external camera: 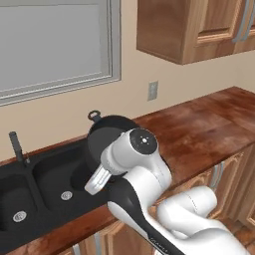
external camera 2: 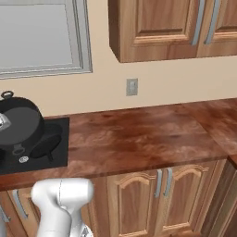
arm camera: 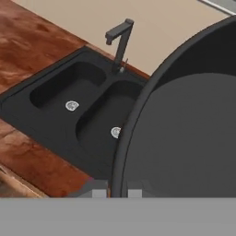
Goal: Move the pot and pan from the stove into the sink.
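Observation:
The pot (external camera: 107, 137) is dark grey, round and deep, with small loop handles. It hangs tipped on its side above the right basin of the black sink (external camera: 47, 172). In the right base view the pot (external camera 2: 21, 121) shows at the far left, over the sink's right end (external camera 2: 58, 132). In the hand view my gripper (arm camera: 118, 190) is shut on the pot's rim (arm camera: 138, 115), with the sink (arm camera: 27, 99) and its two silver drains below. The pan and the stove are out of view.
A dark slim faucet (external camera: 17, 147) (arm camera: 120, 39) stands behind the sink's divider. The reddish wood counter (external camera: 199, 129) (external camera 2: 139, 134) runs to the right. Behind are a wall outlet (external camera: 153, 90), a window (external camera: 55, 45) and upper cabinets (external camera 2: 162, 25).

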